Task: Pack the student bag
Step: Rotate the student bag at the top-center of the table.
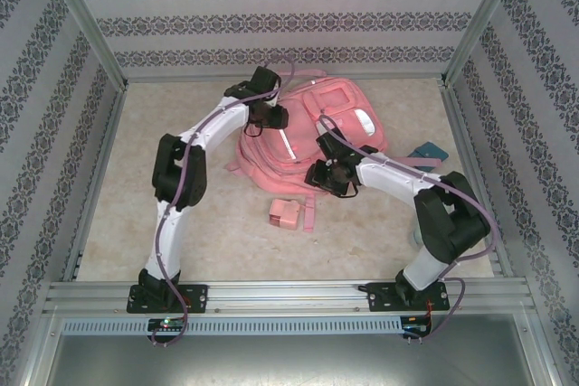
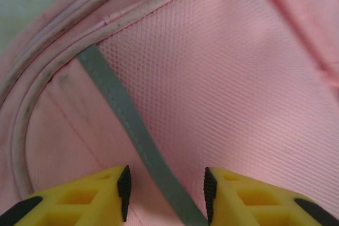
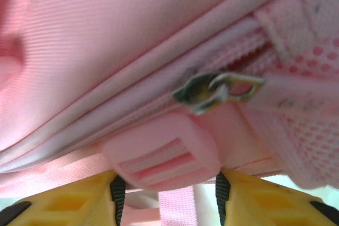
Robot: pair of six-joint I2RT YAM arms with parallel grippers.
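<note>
1. At the far middle of the beige table, the large pink fabric backpack lies flat. My left gripper is on its upper left side and my right gripper is at its near edge.
2. My left jaws stand half-wide, straddling the grey reflective stripe on the backpack's mesh panel, with nothing pinched that I can see. If I close here, I may catch only flat cloth and slip off.
3. My right jaws are narrowed around a pale pink plastic strap buckle, just below the backpack's metal zip slider. I cannot tell whether it is clamped. Pulling the buckle would likely drag the backpack and leave the zip unopened.
4. From above I get the small pink box near the backpack and the blue item to its right. The wrist cameras add the jaw gaps and the slider, which are too small to read from above.
</note>
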